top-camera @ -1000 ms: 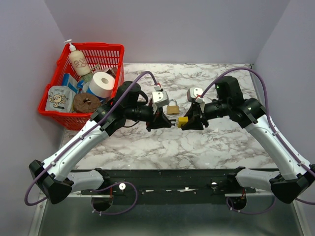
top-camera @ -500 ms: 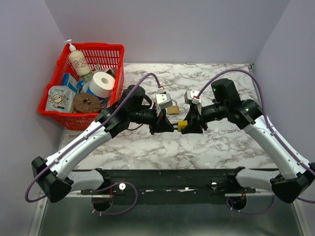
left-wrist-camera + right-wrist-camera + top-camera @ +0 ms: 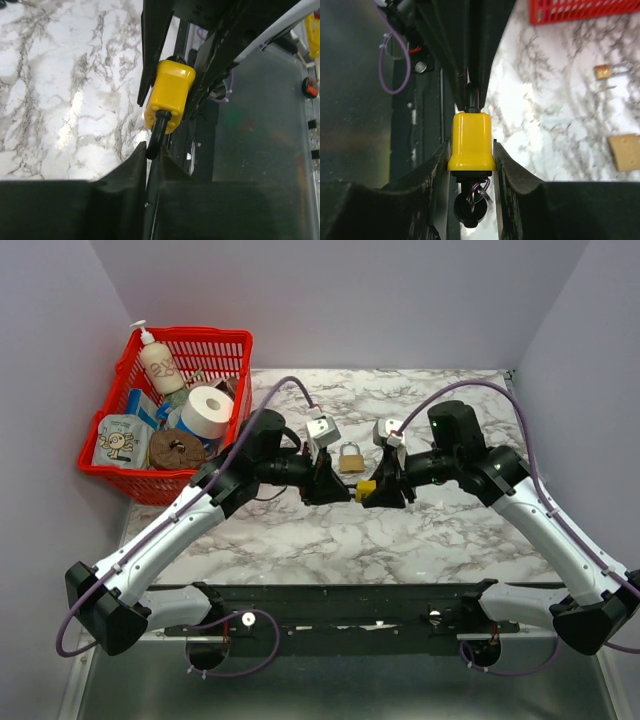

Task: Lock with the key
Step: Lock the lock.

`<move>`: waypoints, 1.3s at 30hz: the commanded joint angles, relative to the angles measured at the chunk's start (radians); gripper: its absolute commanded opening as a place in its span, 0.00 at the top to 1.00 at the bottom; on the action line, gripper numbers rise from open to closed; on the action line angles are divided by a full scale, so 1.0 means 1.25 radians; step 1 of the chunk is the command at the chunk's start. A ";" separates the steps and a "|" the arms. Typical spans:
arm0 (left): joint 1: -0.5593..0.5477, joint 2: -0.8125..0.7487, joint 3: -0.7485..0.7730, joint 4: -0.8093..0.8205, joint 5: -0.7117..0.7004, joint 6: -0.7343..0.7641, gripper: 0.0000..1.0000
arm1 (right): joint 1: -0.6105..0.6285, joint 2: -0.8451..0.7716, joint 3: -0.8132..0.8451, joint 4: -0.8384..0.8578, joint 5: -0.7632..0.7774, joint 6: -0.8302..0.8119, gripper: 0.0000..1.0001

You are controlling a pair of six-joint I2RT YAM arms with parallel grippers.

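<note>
- The white-and-grey marble table carries the whole job. The red plastic basket of household goods at its far left corner plays no part, in our view.
- Both arms meet high over the middle of the table, their tips facing each other and almost touching.
- The right gripper is clamped on the small yellow plastic block, one finger pressed flat on each side. We take this block for the head of the key, held off the table between the two arms.
- The left gripper has its jaws very narrow, with the end of the thin black stem sitting right at its tips. We cannot tell whether it truly pinches the stem or merely touches it.
- That stem runs straight into the end face of the yellow block. We judge it to be part of the key, so insertion is still to come.
- A brass padlock lies flat on the marble just beyond the two grippers, touched by neither.
- What is left: the key has yet to go into the padlock, and the turn that locks has yet to be made.
</note>
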 commanded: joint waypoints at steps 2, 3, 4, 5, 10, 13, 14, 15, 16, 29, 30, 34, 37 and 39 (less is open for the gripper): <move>0.139 -0.032 -0.028 0.211 0.067 -0.170 0.44 | -0.045 -0.037 -0.053 0.271 0.000 0.098 0.99; 0.155 -0.042 -0.034 0.216 0.056 -0.191 0.42 | -0.060 -0.058 -0.065 0.297 0.039 0.145 0.99; 0.175 -0.047 -0.036 0.229 0.043 -0.209 0.40 | -0.070 -0.068 -0.079 0.354 0.070 0.167 0.99; 0.184 -0.049 -0.036 0.236 0.026 -0.263 0.35 | -0.083 -0.079 -0.105 0.384 0.098 0.187 0.99; 0.209 -0.020 -0.044 0.380 -0.040 -0.501 0.01 | -0.088 -0.140 -0.177 0.584 0.233 0.275 0.99; 0.208 0.001 -0.071 0.481 -0.112 -0.644 0.01 | -0.087 -0.142 -0.188 0.646 0.295 0.305 0.99; 0.208 0.007 -0.081 0.506 -0.124 -0.681 0.01 | -0.087 -0.140 -0.194 0.668 0.308 0.314 0.99; 0.207 0.020 -0.097 0.533 -0.133 -0.728 0.01 | -0.087 -0.135 -0.197 0.681 0.313 0.323 0.99; 0.202 0.028 -0.102 0.583 -0.143 -0.785 0.01 | -0.087 -0.134 -0.198 0.698 0.317 0.323 0.99; 0.106 0.089 -0.074 0.622 -0.252 -0.907 0.02 | 0.008 -0.091 -0.212 0.778 0.449 0.352 0.99; 0.101 0.094 -0.073 0.622 -0.256 -0.911 0.03 | 0.014 -0.088 -0.211 0.779 0.464 0.350 0.99; 0.082 0.104 -0.079 0.618 -0.266 -0.916 0.11 | 0.032 -0.079 -0.211 0.795 0.474 0.352 0.99; 0.082 0.109 -0.077 0.617 -0.273 -0.927 0.19 | 0.047 -0.078 -0.219 0.800 0.487 0.348 0.99; 0.083 0.111 -0.074 0.625 -0.275 -0.931 0.25 | 0.058 -0.079 -0.222 0.799 0.506 0.338 0.99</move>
